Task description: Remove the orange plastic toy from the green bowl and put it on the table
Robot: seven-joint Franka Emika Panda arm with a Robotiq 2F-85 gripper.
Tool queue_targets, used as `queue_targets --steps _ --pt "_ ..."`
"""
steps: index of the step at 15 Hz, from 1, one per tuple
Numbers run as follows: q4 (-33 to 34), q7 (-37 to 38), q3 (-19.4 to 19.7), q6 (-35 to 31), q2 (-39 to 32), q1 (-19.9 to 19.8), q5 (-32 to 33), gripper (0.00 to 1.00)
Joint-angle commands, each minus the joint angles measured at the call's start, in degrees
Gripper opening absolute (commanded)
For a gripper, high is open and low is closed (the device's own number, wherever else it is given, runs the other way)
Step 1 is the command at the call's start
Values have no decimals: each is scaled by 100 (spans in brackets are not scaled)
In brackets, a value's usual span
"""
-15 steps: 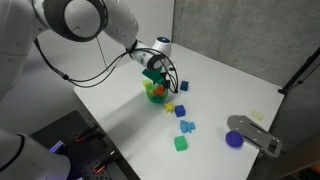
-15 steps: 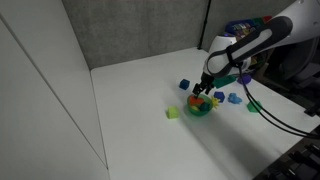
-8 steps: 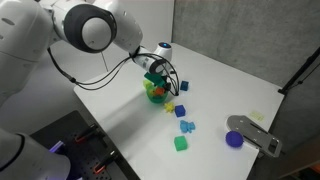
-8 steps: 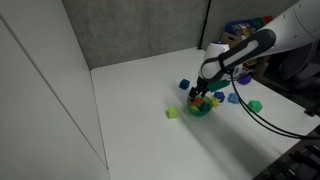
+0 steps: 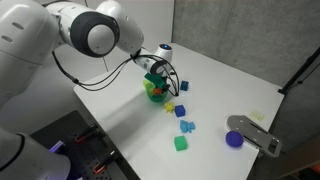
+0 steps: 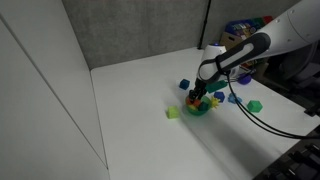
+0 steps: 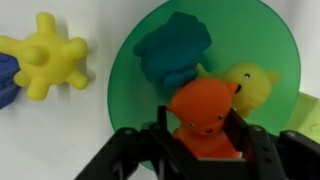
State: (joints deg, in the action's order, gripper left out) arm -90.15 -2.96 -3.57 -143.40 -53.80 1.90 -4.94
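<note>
A large white table (image 5: pixel 230 85) fills both exterior views, also seen here (image 6: pixel 140 100). The white Franka arm (image 5: pixel 90 30) reaches over it from the near corner, its wrist bent down above the green bowl (image 5: pixel 154 93). The bowl stands on the tabletop in both exterior views (image 6: pixel 201 109). The gripper (image 5: pixel 155 78) is lowered into the bowl, seen also from the opposite side (image 6: pixel 198 97).

A grey flat object (image 5: pixel 255 133) lies near the far table edge, with a purple round thing (image 5: pixel 234 139) just beside it. A green cube (image 5: pixel 181 143), two blue blocks (image 5: pixel 187 126) and a small yellow block (image 5: pixel 170 106) trail across the table from the bowl.

In the wrist view the bowl's green floor (image 7: pixel 125 75) holds three figures. The orange plastic toy (image 7: pixel 203 108), an animal-shaped figure, sits inside the bowl between the black fingers of the gripper (image 7: pixel 205 132), which are still closing on its two flanks. A teal toy (image 7: pixel 172 52) lies behind it, and a yellow bear (image 7: pixel 250 85) touches its side. A yellow spiky toy (image 7: pixel 45 55) rests on the table outside the bowl.
</note>
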Motion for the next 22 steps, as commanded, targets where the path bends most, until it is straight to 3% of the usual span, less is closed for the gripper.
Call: queue_targets --steps 1,3,6,9,10,11,16,20,22 --pt "195 71 -72 362 108 -52 -14 30" --pt "236 42 -113 481 190 -88 -52 25" --pt "260 17 -151 585 324 -124 -85 0" --pt "260 1 -153 678 480 -144 -85 0" --pt "263 10 -146 705 511 -145 -86 10" --pt "280 -9 -153 772 523 -155 -88 28" --pt "372 -18 -128 860 405 -123 -54 66" --pt "466 17 -86 851 200 -59 3 97" --pt "507 44 -74 846 91 -33 15 100"
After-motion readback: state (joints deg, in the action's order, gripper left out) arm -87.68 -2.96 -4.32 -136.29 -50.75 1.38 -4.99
